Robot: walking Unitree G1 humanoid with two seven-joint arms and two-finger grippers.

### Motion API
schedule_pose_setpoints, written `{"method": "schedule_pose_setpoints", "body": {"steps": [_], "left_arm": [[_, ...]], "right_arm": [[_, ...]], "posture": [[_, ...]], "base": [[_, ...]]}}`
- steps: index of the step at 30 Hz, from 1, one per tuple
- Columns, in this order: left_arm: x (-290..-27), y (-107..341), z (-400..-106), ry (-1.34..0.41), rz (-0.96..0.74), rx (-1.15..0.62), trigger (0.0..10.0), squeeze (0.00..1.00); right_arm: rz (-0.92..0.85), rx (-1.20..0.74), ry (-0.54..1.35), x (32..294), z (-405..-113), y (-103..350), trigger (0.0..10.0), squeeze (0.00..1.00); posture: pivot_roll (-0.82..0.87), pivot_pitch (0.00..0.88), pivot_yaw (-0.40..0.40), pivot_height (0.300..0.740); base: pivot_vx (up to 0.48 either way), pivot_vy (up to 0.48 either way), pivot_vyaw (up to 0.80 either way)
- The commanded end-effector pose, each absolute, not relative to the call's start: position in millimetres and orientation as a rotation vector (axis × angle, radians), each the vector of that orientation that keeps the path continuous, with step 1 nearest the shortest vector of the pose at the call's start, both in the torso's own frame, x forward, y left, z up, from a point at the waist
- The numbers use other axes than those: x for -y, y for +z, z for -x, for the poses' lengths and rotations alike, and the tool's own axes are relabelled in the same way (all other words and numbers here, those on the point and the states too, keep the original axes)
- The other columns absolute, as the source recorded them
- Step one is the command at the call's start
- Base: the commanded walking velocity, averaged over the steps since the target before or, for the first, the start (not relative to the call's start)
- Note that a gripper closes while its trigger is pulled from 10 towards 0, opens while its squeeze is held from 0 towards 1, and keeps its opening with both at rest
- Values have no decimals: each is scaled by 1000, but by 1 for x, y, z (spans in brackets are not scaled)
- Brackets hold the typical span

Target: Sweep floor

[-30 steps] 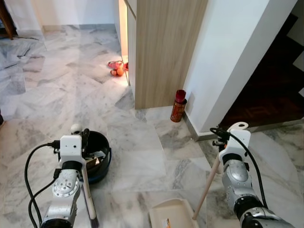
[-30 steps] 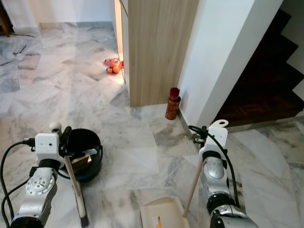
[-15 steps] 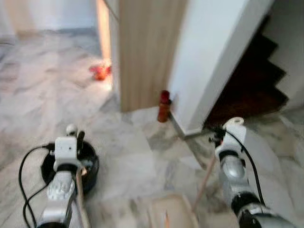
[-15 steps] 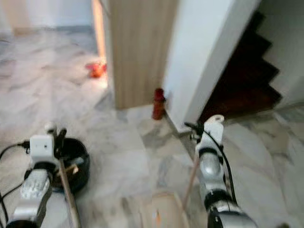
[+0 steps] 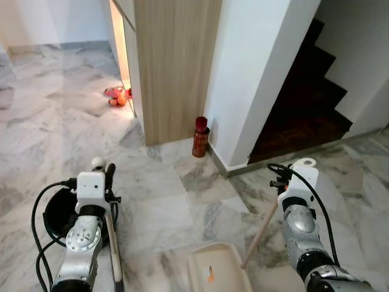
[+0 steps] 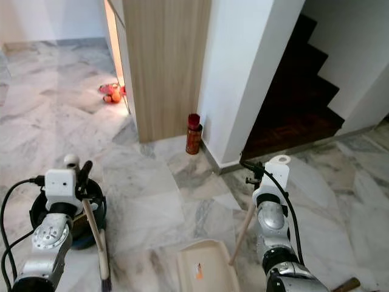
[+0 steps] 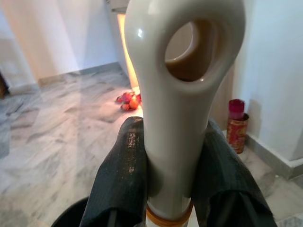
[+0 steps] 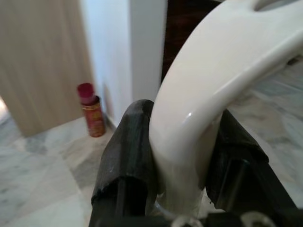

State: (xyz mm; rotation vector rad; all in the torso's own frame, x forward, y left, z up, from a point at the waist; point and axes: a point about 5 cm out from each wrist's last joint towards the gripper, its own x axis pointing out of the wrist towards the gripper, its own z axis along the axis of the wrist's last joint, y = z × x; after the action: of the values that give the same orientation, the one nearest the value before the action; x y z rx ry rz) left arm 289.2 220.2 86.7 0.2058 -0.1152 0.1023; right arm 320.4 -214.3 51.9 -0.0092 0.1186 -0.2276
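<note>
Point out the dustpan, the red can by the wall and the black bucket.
dustpan [image 5: 217,274], left eye view, on its cream tray.
red can [image 5: 200,137], left eye view, on its body.
black bucket [image 6: 37,210], right eye view, on its left rim.

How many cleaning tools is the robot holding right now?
2. The broom stands in the left hand, beside the black bin. The dustpan rests on the floor, its long handle in the right hand.

head cameras down; wrist close-ups
</note>
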Motion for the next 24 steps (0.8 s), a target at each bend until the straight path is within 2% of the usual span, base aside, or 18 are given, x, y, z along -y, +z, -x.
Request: {"method": "schedule_pose_setpoints", "body": {"steps": [1,16,24], "left_arm": [[-216,99,-294,85,-217,168,10000,0],[-213,99,-296,77,-216,169,10000,0],[-212,99,-297,78,-217,172,10000,0]], "right_arm": [[20,-98,-239,220,-324,58,10000,0],[28,-102,-244,219,-324,58,10000,0],[33,-103,-248,220,-324,58,10000,0]], "posture": [[118,0,-74,740],[112,0,-72,740],[111,0,-76,740]], "base": [[0,0,-800],[0,0,-796],[0,-274,-794]]}}
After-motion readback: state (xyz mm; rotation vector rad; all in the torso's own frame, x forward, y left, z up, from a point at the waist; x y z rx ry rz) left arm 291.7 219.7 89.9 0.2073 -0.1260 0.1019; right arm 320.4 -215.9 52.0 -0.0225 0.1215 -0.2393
